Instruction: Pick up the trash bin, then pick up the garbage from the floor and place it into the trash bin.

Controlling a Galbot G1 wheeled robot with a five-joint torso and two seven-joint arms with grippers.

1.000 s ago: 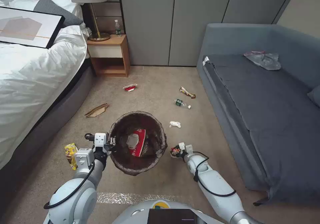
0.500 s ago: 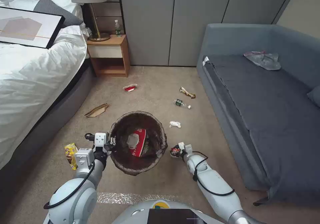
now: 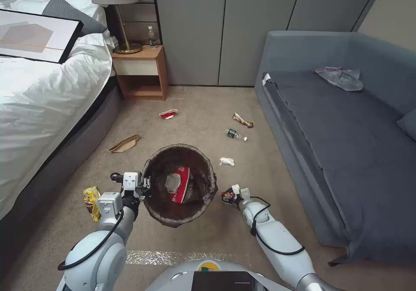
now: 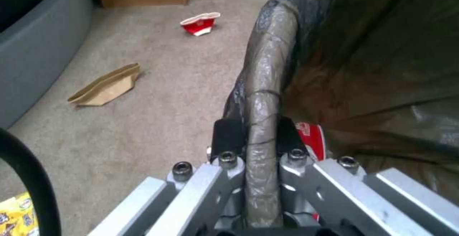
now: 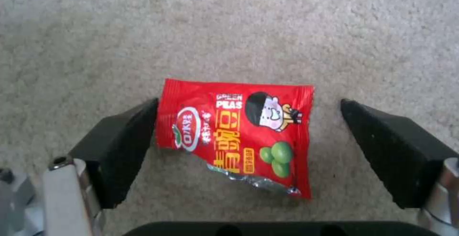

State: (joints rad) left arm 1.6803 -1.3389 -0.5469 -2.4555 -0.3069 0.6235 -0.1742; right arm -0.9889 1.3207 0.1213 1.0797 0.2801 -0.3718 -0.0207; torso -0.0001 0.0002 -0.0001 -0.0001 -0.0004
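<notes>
Red pea packet (image 5: 235,135) lies flat on carpet betw. your spread right gripper (image 5: 249,150) pads, long axis across the gap; left gripper (image 4: 253,139) pinching trash bin (image 3: 180,185) rim.

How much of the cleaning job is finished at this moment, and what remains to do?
Done: the left claw is shut on the trash bin rim, and a red-white carton lies inside. In hand: the right claw is open around a red green-peas packet on the carpet. Left: the cardboard piece, red-white paper carton, brown wrapper, bottle, tissue and yellow wrapper.
</notes>
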